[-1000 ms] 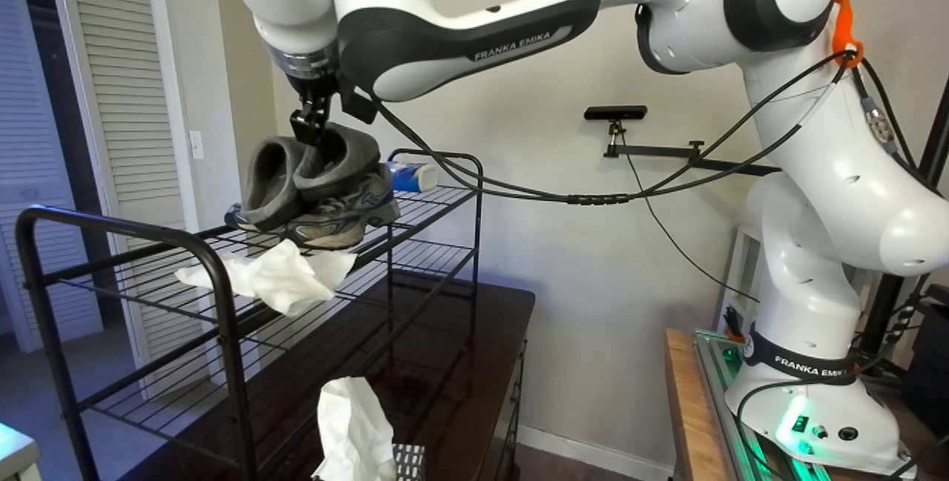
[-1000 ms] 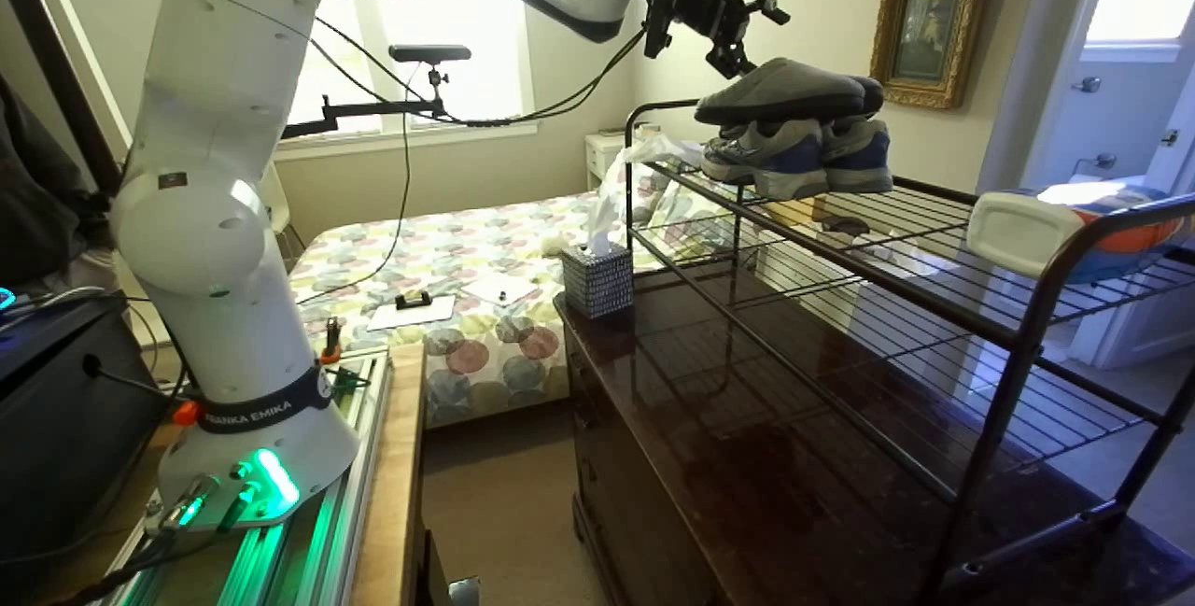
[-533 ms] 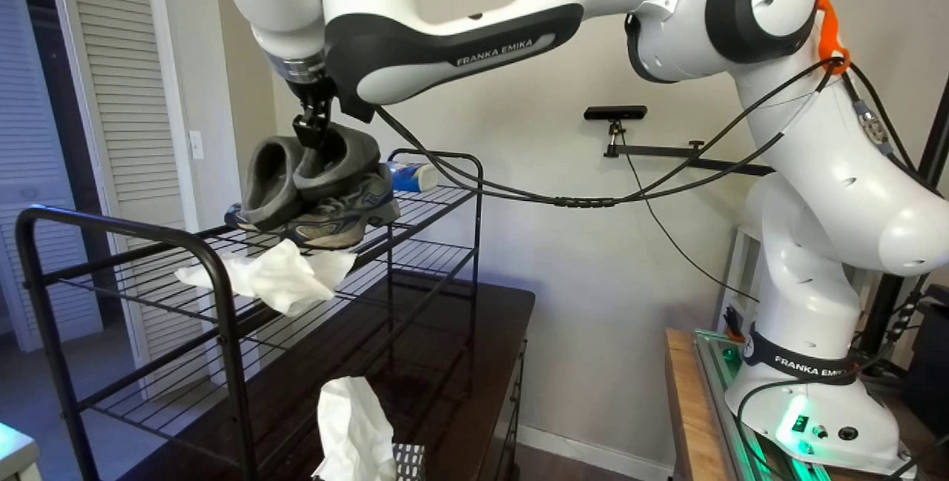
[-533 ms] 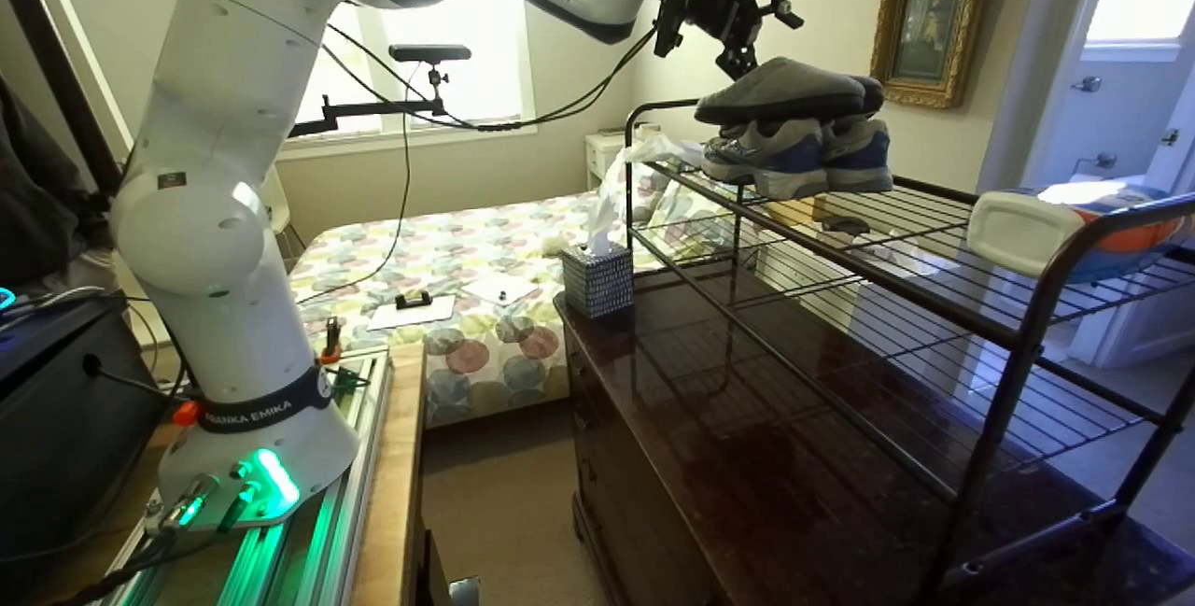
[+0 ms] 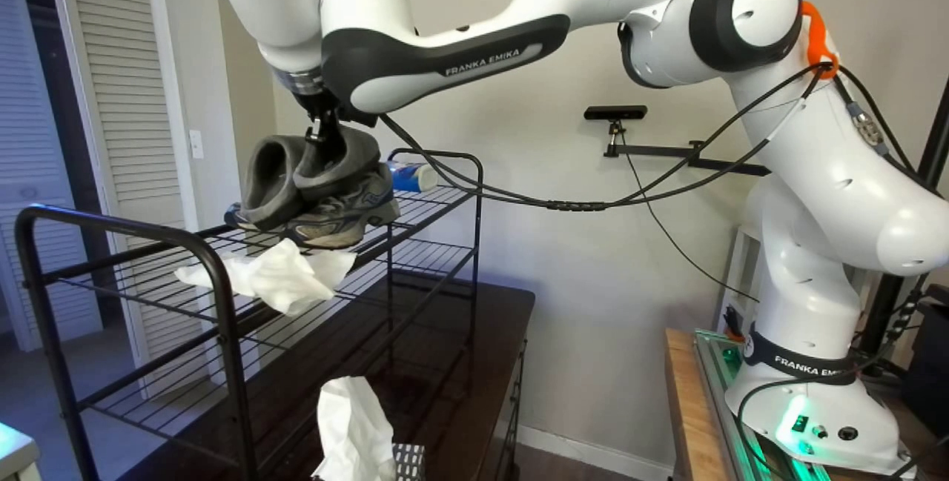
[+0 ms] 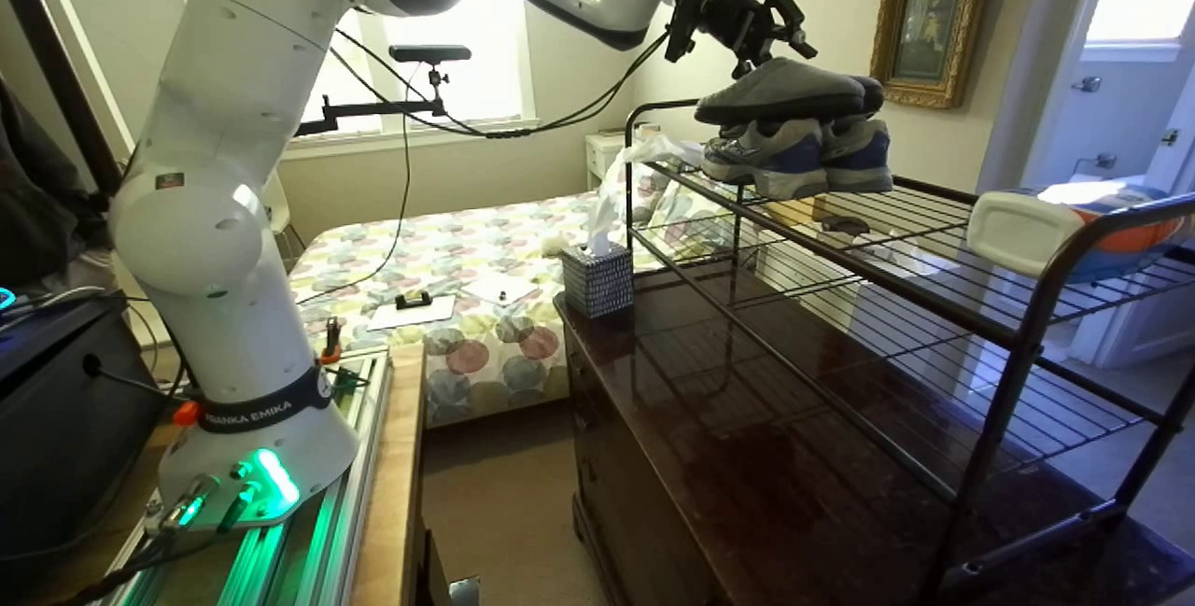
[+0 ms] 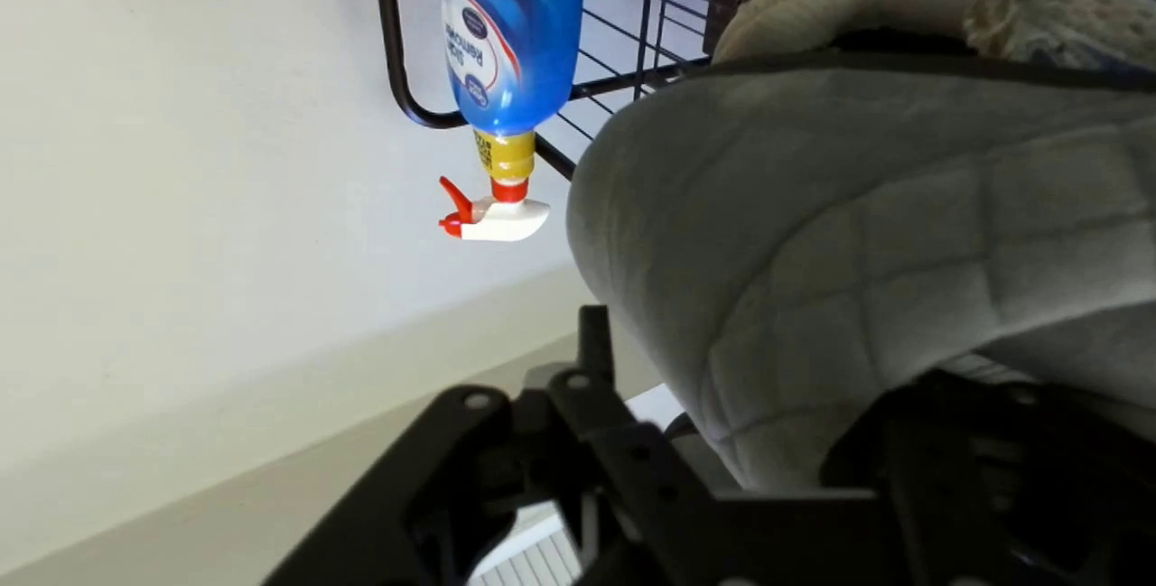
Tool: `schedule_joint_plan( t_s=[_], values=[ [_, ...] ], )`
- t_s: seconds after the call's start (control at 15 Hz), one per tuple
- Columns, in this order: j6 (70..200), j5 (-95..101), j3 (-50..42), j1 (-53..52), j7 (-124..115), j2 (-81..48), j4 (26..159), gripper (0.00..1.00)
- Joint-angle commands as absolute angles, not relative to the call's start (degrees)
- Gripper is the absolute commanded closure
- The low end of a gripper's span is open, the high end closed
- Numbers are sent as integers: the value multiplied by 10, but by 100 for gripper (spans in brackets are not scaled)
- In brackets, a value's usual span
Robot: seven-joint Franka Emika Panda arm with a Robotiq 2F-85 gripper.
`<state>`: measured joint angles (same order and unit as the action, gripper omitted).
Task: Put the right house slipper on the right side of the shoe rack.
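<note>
The right house slipper, soft grey, rests on a laced sneaker on the top shelf of the black shoe rack. It also shows in an exterior view and fills the right of the wrist view. Its matching left slipper sits beside it on the other sneaker. My gripper is open at the slipper's opening end. In the wrist view, one finger stands outside the slipper with a gap. The other finger overlaps the rim area, its tip hidden; whether it is inside I cannot tell.
A blue spray bottle lies on the top shelf by the far rail. White tissue lies on the shelf close to the sneakers. A patterned tissue box stands on the dark dresser under the rack.
My gripper has moved down and in toward the right slipper, so its fingers now reach the slipper's top edge. The slippers and sneakers have not moved.
</note>
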<state>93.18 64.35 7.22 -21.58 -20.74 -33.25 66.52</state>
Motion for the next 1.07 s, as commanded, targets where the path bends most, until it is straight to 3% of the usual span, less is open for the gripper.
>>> schedule_joint_plan(
  t_s=[0.0, 0.2, 0.27, 1.0],
  values=[
    [926, 624, 67, -218, -187, -352, 634, 77],
    [934, 627, 76, -213, -192, -342, 646, 98],
    [940, 624, 79, -211, -190, -337, 650, 100],
    [1177, 526, 138, -118, -28, -203, 753, 99]
  ],
)
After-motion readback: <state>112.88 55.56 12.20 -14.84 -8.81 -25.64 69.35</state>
